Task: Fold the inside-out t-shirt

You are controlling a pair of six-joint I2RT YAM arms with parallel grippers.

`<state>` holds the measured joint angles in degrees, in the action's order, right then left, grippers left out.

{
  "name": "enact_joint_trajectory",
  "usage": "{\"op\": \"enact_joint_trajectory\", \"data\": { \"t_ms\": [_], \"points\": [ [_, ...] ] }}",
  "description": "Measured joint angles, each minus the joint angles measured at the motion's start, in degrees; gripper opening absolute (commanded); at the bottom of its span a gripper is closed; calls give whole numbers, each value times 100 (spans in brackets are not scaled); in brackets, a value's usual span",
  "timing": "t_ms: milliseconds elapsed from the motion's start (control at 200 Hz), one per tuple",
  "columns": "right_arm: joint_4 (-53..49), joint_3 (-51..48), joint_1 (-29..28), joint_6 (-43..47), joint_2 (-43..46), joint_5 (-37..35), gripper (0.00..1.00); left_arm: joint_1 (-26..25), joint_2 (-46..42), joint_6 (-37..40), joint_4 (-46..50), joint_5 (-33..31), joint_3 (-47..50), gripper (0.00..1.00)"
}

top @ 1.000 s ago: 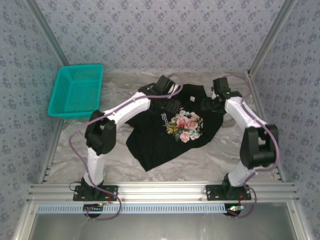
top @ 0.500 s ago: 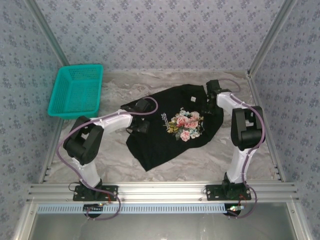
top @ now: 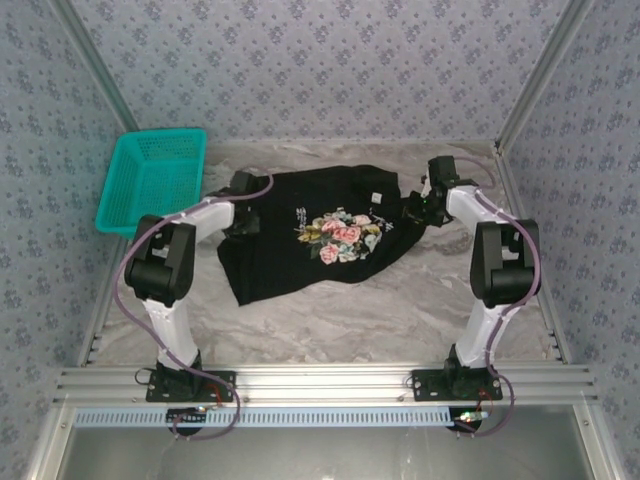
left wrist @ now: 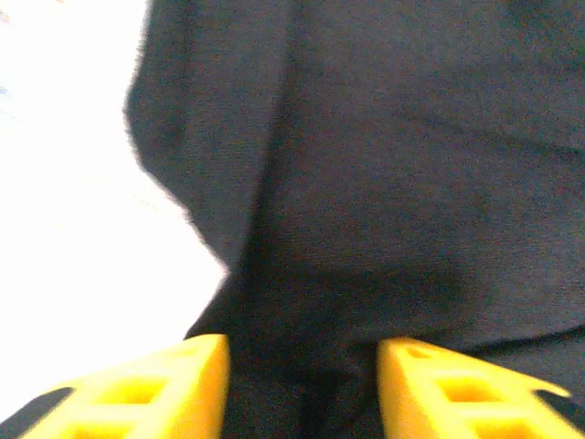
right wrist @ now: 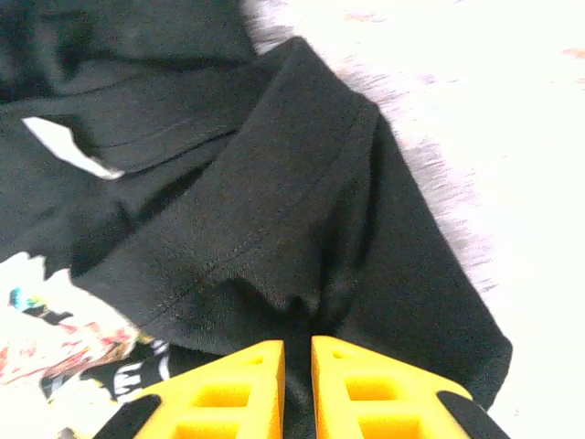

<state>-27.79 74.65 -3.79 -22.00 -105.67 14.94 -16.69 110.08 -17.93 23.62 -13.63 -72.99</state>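
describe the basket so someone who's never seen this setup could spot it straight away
Find the marble-patterned table and look to its far left corner. The basket sits there, left of the black t-shirt. It is the one teal thing: a rectangular, open-topped plastic tray with mesh sides.

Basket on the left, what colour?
The basket is teal; top external view shows it best.

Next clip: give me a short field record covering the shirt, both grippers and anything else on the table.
shirt: black t-shirt, floral print facing up, spread on the table, not yet folded
left gripper: partly open over cloth at the shirt's left edge
right gripper: pinching a hemmed fold at the shirt's right edge
other: teal basket, far-left corner, apart from the shirt
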Motion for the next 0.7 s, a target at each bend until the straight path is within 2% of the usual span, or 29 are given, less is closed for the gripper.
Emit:
{"op": "enact_joint_trajectory", "data": {
  "t_ms": [85,150,220,325,415,510,620,700],
  "points": [
    [98,-94,-37,-105,201,297,15,76,-155,-61,-151,52,37,70],
    [136,-131,-35,-111,343,356,18,-68,-540,-79,-461,273,348,76],
    [140,-219,-26,-105,542,352,25,-487,-1152,-96,-844,643,831,77],
    [155,-415,9,-92,859,330,36,-1556,-1589,-26,-1390,1296,1075,77],
    [199,-623,92,-72,1093,260,46,-2568,-1287,247,-1683,1668,802,78],
    [195,-907,236,-61,1287,160,50,-3331,-638,581,-1696,1871,247,78],
    [219,-1276,413,-48,1469,90,53,-3696,26,905,-1582,1923,-319,76],
    [221,-1508,494,-50,1611,61,54,-3770,450,1097,-1432,1873,-702,68]
  ]
}}
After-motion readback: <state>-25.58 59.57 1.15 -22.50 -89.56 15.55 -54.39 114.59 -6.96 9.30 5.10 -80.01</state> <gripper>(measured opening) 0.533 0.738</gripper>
